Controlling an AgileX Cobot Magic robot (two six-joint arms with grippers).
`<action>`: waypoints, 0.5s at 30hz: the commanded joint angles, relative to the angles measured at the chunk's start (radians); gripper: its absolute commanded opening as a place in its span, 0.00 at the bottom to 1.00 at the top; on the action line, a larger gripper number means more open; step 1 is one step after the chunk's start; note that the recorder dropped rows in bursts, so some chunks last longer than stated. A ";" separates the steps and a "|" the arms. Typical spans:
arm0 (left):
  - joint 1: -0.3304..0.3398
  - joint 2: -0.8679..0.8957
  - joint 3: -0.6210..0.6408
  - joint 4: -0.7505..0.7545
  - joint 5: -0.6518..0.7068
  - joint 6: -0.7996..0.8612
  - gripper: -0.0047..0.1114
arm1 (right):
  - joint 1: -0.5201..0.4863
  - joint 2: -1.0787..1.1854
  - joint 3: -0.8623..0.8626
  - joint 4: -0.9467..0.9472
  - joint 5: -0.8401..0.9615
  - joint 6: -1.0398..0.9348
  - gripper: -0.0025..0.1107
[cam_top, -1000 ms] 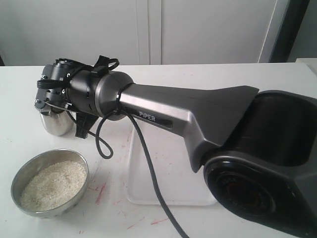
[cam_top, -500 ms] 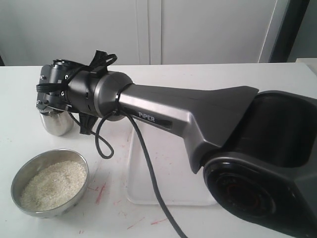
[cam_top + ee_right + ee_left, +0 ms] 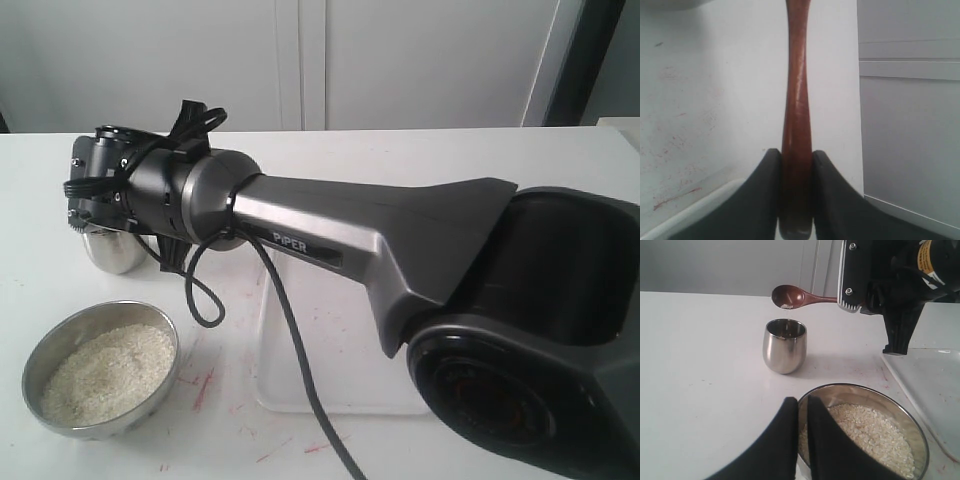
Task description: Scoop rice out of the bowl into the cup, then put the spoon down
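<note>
the right arm (image 3: 330, 225) has swung a little toward nine o'clock and rolled at the wrist over the cup (image 3: 115, 250). the right gripper (image 3: 796, 152) is clenched on the spoon (image 3: 796, 100) handle. the scoop, turned on its side with a few grains left, hangs just above the cup's mouth. the bowl (image 3: 35, 350) of rice (image 3: 105, 370) sits at six o'clock from the cup. the left gripper (image 3: 802, 407) is closed on nothing.

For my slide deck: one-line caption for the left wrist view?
Nearly empty spoon above the cup; bowl of rice nearer.
</note>
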 commanded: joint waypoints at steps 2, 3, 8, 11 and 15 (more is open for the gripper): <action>-0.002 -0.004 -0.003 -0.009 0.003 -0.002 0.16 | 0.002 -0.006 -0.002 -0.041 0.015 -0.006 0.02; -0.002 -0.004 -0.003 -0.009 0.003 -0.002 0.16 | 0.002 -0.006 -0.002 -0.043 0.015 -0.012 0.02; -0.002 -0.004 -0.003 -0.009 0.003 -0.002 0.16 | 0.015 -0.006 -0.002 -0.059 0.015 -0.051 0.02; -0.002 -0.004 -0.003 -0.009 0.003 -0.002 0.16 | 0.019 -0.006 -0.002 -0.075 0.015 -0.051 0.02; -0.002 -0.004 -0.003 -0.009 0.003 -0.002 0.16 | 0.019 -0.006 -0.002 -0.082 0.024 -0.051 0.02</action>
